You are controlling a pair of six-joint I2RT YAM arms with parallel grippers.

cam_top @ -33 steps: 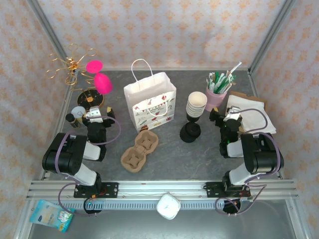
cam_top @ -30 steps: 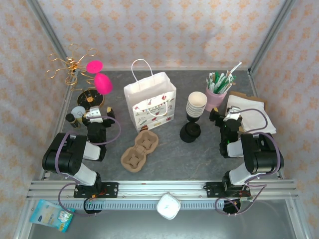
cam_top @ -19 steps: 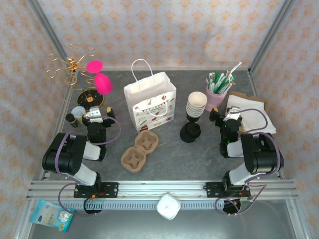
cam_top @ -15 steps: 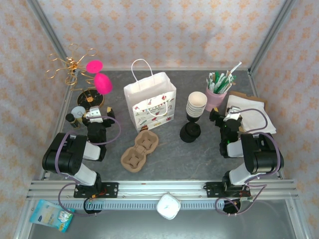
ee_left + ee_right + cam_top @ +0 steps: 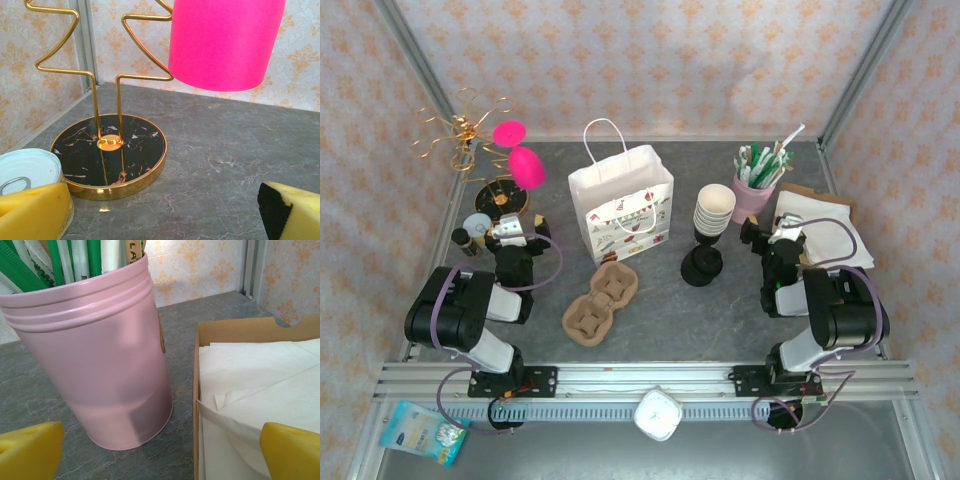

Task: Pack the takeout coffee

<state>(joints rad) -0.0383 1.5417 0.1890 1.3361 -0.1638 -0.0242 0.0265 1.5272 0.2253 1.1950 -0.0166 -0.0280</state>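
The takeout coffee is out of view. A stack of lidless cream cups stands right of centre, with a pile of black lids just in front of it. My left gripper rests low at the left and is open; its yellow fingertips flank bare table in front of a gold stand's black base. My right gripper is open at the right, and its yellow fingertips straddle the gap between a pink tin and a napkin tray.
A white paper bag stands upright at centre back, and a two-cup cardboard carrier lies in front of it. The gold stand carries pink cups; a tin can sits beside its base. Straws fill the pink tin.
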